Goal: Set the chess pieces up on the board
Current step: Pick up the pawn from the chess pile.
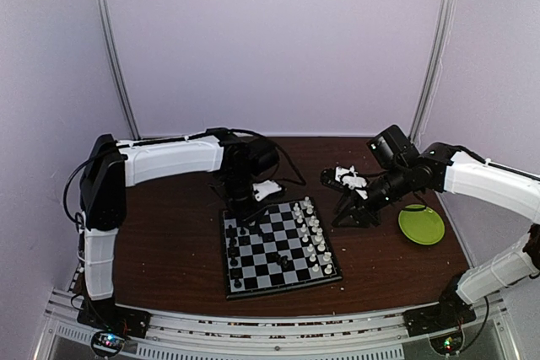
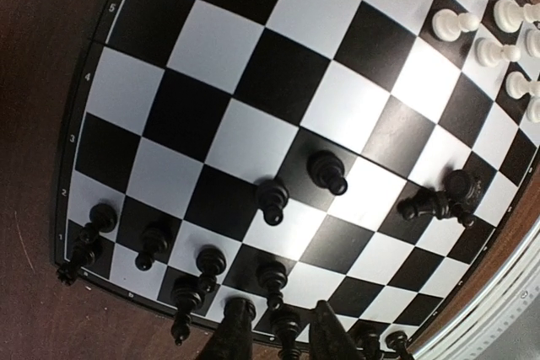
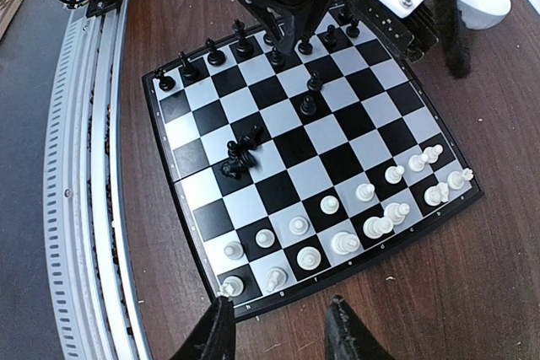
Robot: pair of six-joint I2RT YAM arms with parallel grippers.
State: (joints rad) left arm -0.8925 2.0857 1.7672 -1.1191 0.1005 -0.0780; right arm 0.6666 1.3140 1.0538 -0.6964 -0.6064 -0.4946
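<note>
The board point(image 1: 253, 280) lies at the table's middle. White chess pieces point(image 1: 312, 238) stand in two rows along its right side, also in the right wrist view point(image 3: 337, 233). Black chess pieces point(image 2: 152, 246) stand along the left side. Two black pawns point(image 2: 326, 171) stand further in, and a few black pieces point(image 2: 443, 200) lie in a heap near the middle. My left gripper point(image 2: 281, 305) is open over the black back row, its fingers point(image 2: 232, 335) on either side of a black piece point(image 2: 285, 326). My right gripper point(image 3: 278, 301) is open and empty, over the table just off the white side.
A white bowl point(image 1: 267, 189) sits behind the board, next to the left arm. A green plate point(image 1: 421, 225) lies at the right. A metal rail point(image 3: 84, 208) runs along the table's near edge. Small crumbs point(image 3: 390, 278) lie on the wood.
</note>
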